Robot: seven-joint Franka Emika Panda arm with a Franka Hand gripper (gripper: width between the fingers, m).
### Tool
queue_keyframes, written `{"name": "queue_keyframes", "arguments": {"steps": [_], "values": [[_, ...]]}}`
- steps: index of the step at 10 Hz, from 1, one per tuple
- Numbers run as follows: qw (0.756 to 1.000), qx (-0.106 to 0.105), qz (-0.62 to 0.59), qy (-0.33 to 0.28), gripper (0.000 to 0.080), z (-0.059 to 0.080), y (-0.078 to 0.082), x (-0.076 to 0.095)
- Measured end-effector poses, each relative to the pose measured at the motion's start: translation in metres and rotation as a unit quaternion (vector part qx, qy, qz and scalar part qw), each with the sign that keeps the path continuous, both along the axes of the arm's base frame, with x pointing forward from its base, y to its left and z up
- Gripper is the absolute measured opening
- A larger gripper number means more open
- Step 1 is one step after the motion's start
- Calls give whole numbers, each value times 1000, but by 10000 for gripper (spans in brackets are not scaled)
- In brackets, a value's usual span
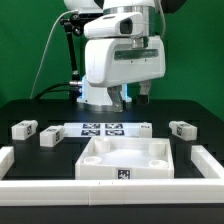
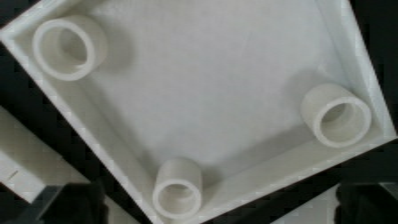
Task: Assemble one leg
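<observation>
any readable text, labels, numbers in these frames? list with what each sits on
No words or numbers are readable.
Coded tags, patterns only, no text: on the marker board, on the white square piece, and on the leg blocks.
Nothing legible on the robot body above the gripper.
Wrist view: no markings.

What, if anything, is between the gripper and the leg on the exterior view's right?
Nothing visible. The gripper hangs above the white square piece, and the leg lies off to the exterior view's right on bare black table, with only open space between them.
</observation>
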State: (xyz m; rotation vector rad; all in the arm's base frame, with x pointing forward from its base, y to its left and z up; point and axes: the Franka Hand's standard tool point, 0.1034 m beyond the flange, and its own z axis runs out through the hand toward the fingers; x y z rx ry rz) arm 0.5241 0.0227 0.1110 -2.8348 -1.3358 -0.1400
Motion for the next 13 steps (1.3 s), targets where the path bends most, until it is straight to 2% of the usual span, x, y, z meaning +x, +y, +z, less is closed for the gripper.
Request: {"name": "queue_keyframes", "arguments": {"steps": [9, 13], "values": [[1000, -4, 14, 3, 649, -3, 1, -2], [994, -29, 99, 42, 649, -45, 13, -28]]}}
